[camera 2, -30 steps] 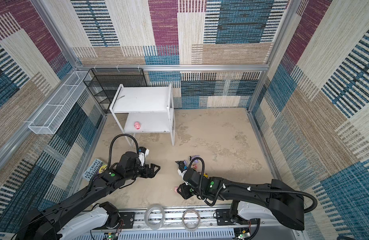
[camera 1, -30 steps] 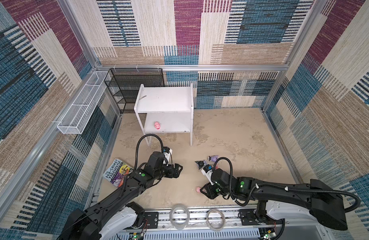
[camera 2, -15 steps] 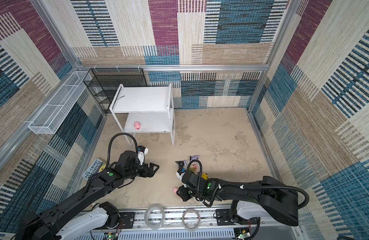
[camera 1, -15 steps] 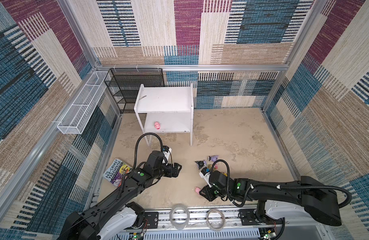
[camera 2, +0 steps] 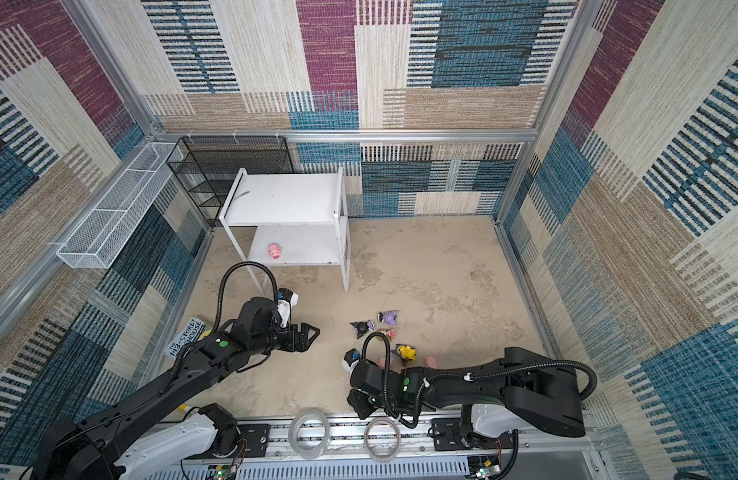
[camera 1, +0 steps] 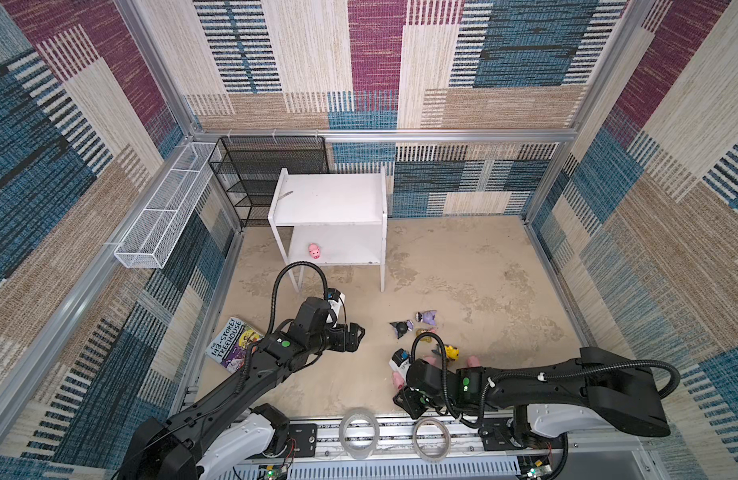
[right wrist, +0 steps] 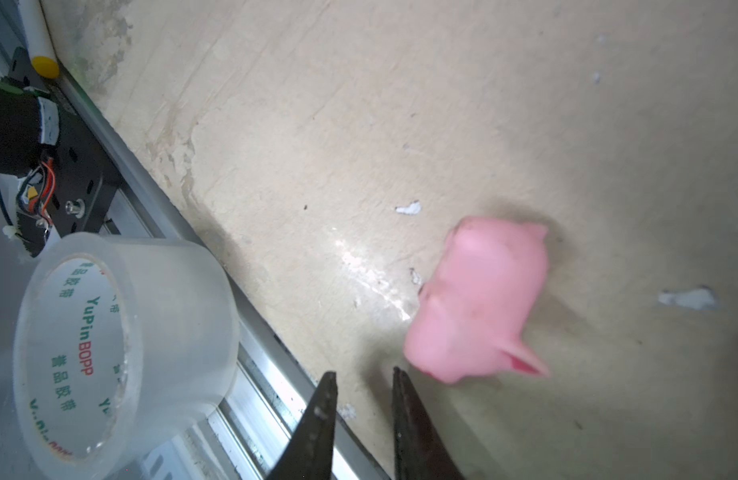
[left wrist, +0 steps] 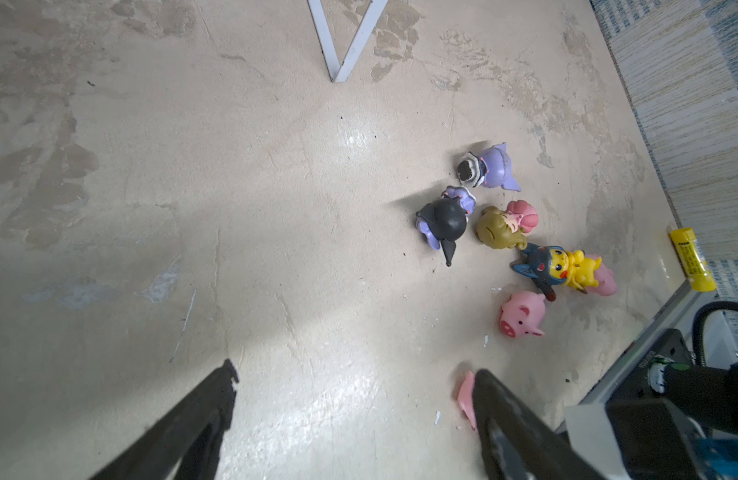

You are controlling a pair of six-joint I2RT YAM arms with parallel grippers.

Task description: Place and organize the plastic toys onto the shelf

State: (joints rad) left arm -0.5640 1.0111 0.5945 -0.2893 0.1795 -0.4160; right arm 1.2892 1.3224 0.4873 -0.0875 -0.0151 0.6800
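Sandy floor (right wrist: pixel 359 124), well short of the shelf (camera 1: pixel 330 199): pink pig (right wrist: pixel 479 305) lies beside my right claw (right wrist: pixel 364 372), nearly together, empty. Seems light, rigid, slick; I'd pinch its flanks. Left claw (left wrist: pixel 355 370) gapes.

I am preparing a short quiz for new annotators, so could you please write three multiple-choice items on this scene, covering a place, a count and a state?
1. Where on the shelf is the pig?
A) top board
B) lower board
C) hanging off a leg

2. How many tape rolls lie by the front rail?
A) one
B) four
C) two

3. How is the left gripper?
A) open, empty
B) shut on a pig
C) shut, empty

Key:
1 B, the pig sits on the lower board in both top views.
2 C, two rolls show there.
3 A, its fingers stand wide apart with nothing between them.
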